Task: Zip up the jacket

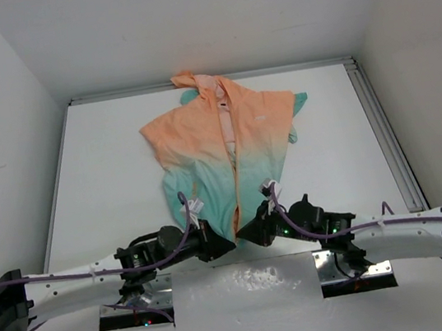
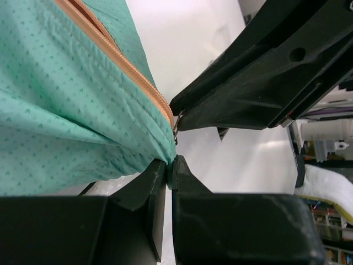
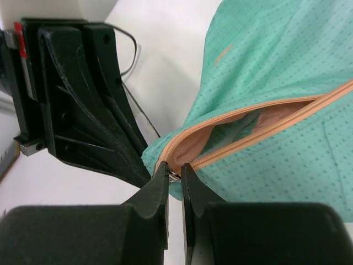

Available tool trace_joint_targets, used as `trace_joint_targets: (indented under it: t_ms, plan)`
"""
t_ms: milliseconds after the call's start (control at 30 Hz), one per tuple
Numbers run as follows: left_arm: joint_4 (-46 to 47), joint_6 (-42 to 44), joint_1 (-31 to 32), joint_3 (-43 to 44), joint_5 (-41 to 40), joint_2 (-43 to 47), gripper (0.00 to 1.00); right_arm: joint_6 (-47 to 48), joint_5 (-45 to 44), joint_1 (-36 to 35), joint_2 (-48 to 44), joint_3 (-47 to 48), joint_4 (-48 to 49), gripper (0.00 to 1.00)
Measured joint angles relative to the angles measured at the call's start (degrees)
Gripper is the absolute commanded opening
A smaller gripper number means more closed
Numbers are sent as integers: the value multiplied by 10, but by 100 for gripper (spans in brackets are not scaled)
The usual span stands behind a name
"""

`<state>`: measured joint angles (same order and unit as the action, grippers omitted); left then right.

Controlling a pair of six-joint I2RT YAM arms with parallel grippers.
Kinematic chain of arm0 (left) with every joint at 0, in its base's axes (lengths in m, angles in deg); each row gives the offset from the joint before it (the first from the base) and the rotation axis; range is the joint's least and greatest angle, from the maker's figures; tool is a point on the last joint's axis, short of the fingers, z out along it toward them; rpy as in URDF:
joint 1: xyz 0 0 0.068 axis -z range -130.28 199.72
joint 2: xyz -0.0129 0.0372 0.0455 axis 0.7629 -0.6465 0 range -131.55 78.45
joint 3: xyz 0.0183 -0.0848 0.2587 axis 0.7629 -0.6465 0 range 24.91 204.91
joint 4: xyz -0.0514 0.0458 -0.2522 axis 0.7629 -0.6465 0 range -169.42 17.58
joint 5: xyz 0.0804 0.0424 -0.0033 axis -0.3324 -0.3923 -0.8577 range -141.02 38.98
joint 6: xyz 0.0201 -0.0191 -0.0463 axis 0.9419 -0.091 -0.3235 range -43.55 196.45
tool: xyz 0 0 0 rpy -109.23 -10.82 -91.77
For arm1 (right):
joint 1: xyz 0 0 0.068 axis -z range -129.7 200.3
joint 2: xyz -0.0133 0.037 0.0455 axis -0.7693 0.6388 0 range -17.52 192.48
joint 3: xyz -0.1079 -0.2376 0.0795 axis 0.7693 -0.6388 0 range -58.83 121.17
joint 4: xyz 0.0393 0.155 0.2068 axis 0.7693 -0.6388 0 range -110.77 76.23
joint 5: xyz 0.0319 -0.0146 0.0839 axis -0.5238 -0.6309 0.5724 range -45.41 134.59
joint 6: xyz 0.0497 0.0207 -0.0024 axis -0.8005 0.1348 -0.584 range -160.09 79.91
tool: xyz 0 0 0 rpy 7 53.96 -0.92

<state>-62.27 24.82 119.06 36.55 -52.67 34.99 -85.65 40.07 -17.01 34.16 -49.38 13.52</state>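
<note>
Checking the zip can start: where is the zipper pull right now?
In the right wrist view, the zipper pull sits at the jacket's bottom hem, pinched in the right gripper; the left gripper clamps the teal hem right beside it.

White table (image 1: 106, 174), metal rail (image 1: 381, 125) down its right edge. Jacket (image 1: 218, 145) lies flat on it, centred and toward the far side: hood at the back wall, teal hem nearest my bases, front open. Two shiny base plates (image 1: 159, 299) at the near edge.
</note>
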Motion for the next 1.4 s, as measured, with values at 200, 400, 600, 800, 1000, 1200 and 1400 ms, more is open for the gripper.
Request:
trace_joint_targets:
  t_ms: [200, 400, 600, 800, 1000, 1200, 1400]
  plan:
    - [15, -12, 0, -16, -14, 32, 0, -10, -37, -5, -29, -2, 1, 0]
    - [12, -15, 0, -23, 4, 16, 0, 3, -123, 0, -38, -1, -17, 0]
    - [8, -22, 0, -40, 28, -3, 0, 28, -164, 1, -2, 48, -40, 0]
    - [0, -25, 0, -41, 27, 39, 0, 45, -62, 1, -31, 37, -20, 27]
    - [30, -33, 0, -54, 40, 49, 0, 90, 54, 1, -115, -30, -43, 53]
    - [48, -43, 0, -61, 58, 40, 0, 131, 113, 1, -92, 3, -86, 54]
    - [59, -44, -1, -61, 71, 40, 0, 148, 138, 1, -44, 25, -89, 51]
